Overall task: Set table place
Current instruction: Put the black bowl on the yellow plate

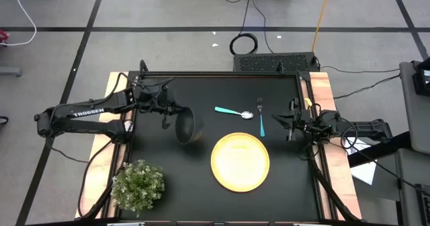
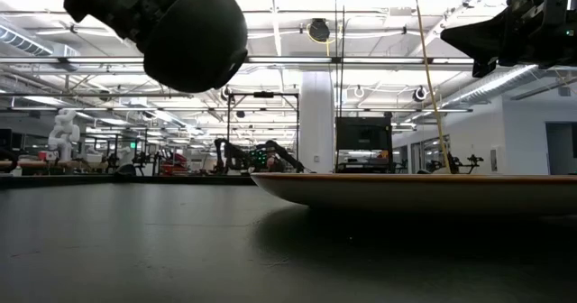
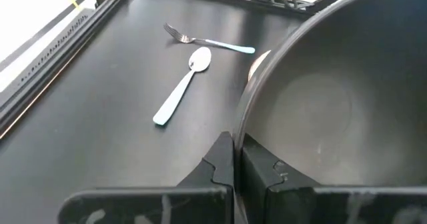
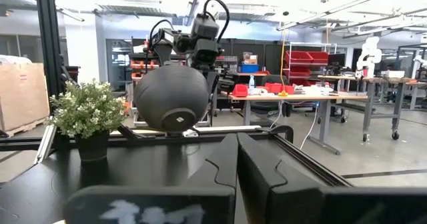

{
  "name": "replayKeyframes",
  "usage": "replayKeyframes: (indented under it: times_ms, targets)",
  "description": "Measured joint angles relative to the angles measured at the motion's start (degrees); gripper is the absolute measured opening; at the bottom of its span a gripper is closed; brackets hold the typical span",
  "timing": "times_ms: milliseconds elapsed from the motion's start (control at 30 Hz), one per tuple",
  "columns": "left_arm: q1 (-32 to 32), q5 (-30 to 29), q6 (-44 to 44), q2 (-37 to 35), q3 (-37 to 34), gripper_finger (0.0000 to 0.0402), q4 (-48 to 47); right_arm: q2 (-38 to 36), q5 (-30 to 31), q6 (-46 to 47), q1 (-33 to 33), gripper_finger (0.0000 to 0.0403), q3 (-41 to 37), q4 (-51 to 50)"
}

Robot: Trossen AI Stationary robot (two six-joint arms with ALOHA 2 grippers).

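A black bowl (image 1: pixel 189 125) hangs in the air over the table's left half, with my left gripper (image 1: pixel 175 115) shut on it. In the low view the bowl (image 2: pixel 194 37) is well above the tabletop. A round yellow plate (image 1: pixel 240 161) lies flat on the black table (image 1: pixel 201 199) toward the near middle. Behind the plate lie a teal-handled spoon (image 1: pixel 234 111) and fork (image 1: pixel 261 117). My right gripper (image 1: pixel 279 120) hovers shut and holding nothing at the table's right edge, pointing toward the left. My left gripper pinches the bowl's rim (image 3: pixel 243 117), one finger inside the bowl and one outside. The fingers come from the table's left, slanting downward. The bowl is lifted clear and tipped on its side, its hollow (image 3: pixel 333 104) facing the left arm and its base (image 4: pixel 175 121) facing right.
A green potted plant (image 1: pixel 139 185) stands at the table's near left corner. Light wooden strips (image 1: pixel 332 159) run along the left and right sides. Bare black tabletop lies between the plant and the plate.
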Motion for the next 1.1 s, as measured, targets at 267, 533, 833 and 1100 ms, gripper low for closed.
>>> replayKeyframes:
  times_ms: [267,533,833,1100]
  targets:
    - [-0.2,1.2,-0.5,0.1,-0.4,0.0004,1.0,0.0,0.0,0.0,0.0,0.0000,0.0,0.0]
    - [-5.2,4.2,-2.1,4.0,-0.4,0.0004,7.9,0.0,0.0,0.0,0.0,0.0000,0.0,0.2]
    - [-8.9,5.7,-3.4,9.5,0.2,0.0004,17.3,0.0,0.0,0.0,0.0,0.0000,0.0,0.4]
    - [-10.0,6.5,-2.4,15.1,4.7,0.0004,17.5,0.0,0.0,0.0,0.0,0.0000,0.0,0.4]
